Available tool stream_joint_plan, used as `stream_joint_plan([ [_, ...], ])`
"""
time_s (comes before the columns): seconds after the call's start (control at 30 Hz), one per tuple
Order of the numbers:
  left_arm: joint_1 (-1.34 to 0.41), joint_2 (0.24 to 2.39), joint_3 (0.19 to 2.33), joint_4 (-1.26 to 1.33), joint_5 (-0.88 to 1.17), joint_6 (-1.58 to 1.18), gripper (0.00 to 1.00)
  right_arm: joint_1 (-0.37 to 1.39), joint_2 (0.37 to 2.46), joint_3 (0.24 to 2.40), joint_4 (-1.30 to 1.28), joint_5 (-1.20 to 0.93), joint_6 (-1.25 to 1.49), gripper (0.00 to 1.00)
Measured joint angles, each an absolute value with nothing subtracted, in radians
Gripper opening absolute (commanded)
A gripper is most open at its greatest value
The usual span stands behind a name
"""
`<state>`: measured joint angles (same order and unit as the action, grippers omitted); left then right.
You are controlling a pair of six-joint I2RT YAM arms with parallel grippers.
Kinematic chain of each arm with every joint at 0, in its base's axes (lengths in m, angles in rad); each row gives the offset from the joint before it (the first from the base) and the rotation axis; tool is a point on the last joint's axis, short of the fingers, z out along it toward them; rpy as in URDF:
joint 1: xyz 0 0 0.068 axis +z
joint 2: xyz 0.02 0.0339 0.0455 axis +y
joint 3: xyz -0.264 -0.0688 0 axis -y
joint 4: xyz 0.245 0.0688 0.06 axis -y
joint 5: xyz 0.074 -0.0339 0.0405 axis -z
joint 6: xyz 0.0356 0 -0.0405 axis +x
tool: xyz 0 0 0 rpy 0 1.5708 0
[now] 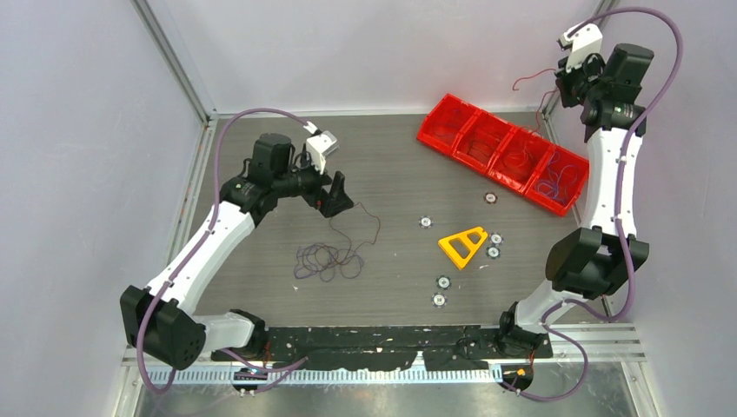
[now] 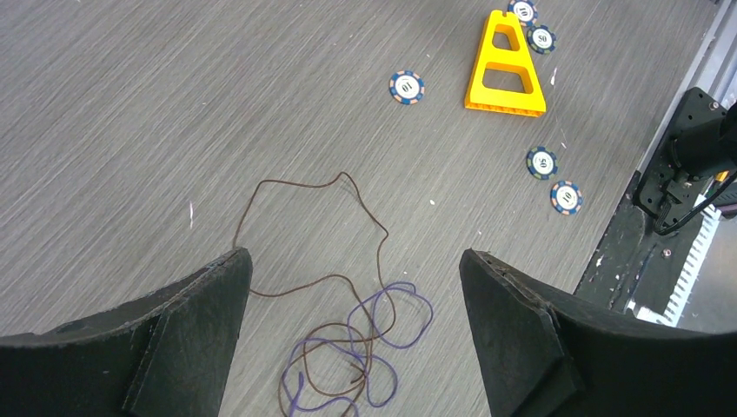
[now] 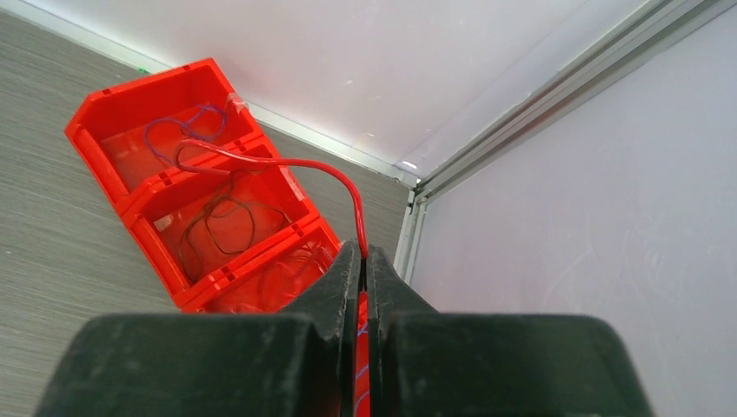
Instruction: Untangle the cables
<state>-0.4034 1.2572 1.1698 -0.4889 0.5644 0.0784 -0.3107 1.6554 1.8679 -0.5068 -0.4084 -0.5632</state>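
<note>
My left gripper (image 2: pixel 356 261) has its two black fingers spread wide with nothing between them, hanging over the grey wood-grain table (image 1: pixel 391 287). Just below them lies the loose clump of thin cables (image 2: pixel 356 347), a dark brown wire (image 2: pixel 304 187) and a purple wire (image 2: pixel 408 304) looped through each other. The brown one runs out in a big open curve close to my left finger; I cannot tell whether it touches. Beyond the clump are round blue-and-white poker chips (image 2: pixel 407 87) scattered about a flat yellow plastic triangle frame (image 2: pixel 507 65). My right gripper (image 3: pixel 361 256) is lifted high by the back right corner, fingers pressed together on a thin red wire (image 3: pixel 287 163) that arcs out from the tips above a red plastic bin of four compartments (image 1: pixel 434 130). In that bin, coiled wires lie apart, purple in one compartment, dark ones in the next
</note>
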Motion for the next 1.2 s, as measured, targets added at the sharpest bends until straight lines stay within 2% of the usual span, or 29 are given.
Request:
stream_joint_plan([
  [0.53,-0.385,1.211,1.134,-0.546,0.539,0.133,0.91,-0.309,1.860,1.699,-0.495,-0.315,-0.685,0.06],
  [0.9,-0.370,1.190,1.131,-0.601,0.506,0.171,0.91,-0.243,2.059,1.692,-0.543,-0.096,-0.831,0.05],
  [0.97,-0.368,1.190,1.128,-0.611,0.499,0.175,0.92,-0.224,2.106,1.718,-0.569,-0.067,-0.841,0.14],
  [1.07,-0.361,1.188,1.126,-0.628,0.492,0.189,0.93,-0.207,2.162,1.781,-0.624,-0.038,-0.836,0.37],
  [1.1,-0.357,1.186,1.126,-0.634,0.491,0.192,0.94,-0.203,2.167,1.801,-0.646,-0.036,-0.833,0.41],
  [1.17,-0.347,1.181,1.122,-0.648,0.490,0.193,0.95,-0.199,2.162,1.837,-0.693,-0.045,-0.817,0.64],
  [1.2,-0.338,1.178,1.119,-0.656,0.491,0.192,0.95,-0.200,2.156,1.847,-0.704,-0.052,-0.807,0.68],
])
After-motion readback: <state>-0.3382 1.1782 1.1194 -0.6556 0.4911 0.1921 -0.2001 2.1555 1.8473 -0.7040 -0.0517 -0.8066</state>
